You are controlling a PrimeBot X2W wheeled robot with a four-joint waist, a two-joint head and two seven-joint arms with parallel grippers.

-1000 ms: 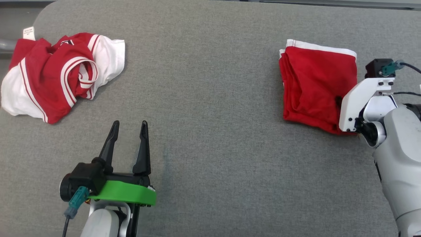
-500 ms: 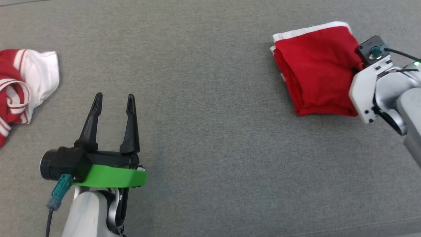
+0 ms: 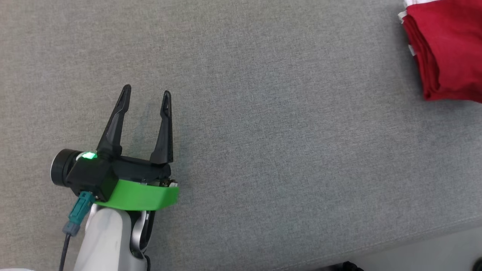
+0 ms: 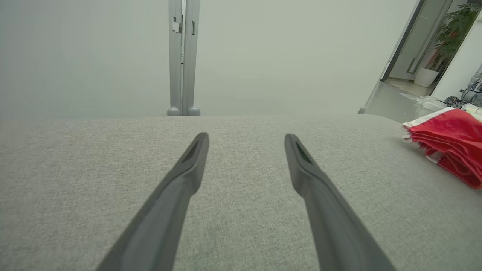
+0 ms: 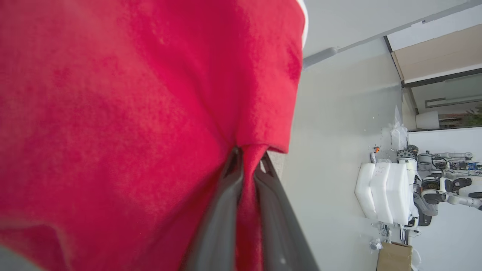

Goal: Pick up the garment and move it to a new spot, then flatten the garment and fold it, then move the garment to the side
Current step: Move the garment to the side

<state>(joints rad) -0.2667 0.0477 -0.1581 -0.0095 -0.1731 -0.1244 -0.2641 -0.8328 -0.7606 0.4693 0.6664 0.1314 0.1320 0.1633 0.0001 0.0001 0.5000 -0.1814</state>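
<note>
head camera: has swung round, so the whole view has shifted; the folded red garment (image 3: pixel 448 49) now sits in the top right corner, and the front edge of the padded surface (image 3: pixel 301 150) has come in at the lower right
right end effector (image 5: pixel 249 155): was partly open, has now closed on a fold of the garment
left end effector (image 3: pixel 146 94): a green light now shows on its wrist housing

Grey fabric counter (image 3: pixel 263 113) stretching wide. Pale wall (image 4: pixel 94 56) rising behind, grey post (image 4: pixel 183 56) standing against it. Potted plant (image 4: pixel 455 30) sitting past doorway (image 4: pixel 425 49). White equipment (image 5: pixel 384 192), cardboard box (image 5: pixel 393 258) standing farther off in room.
</note>
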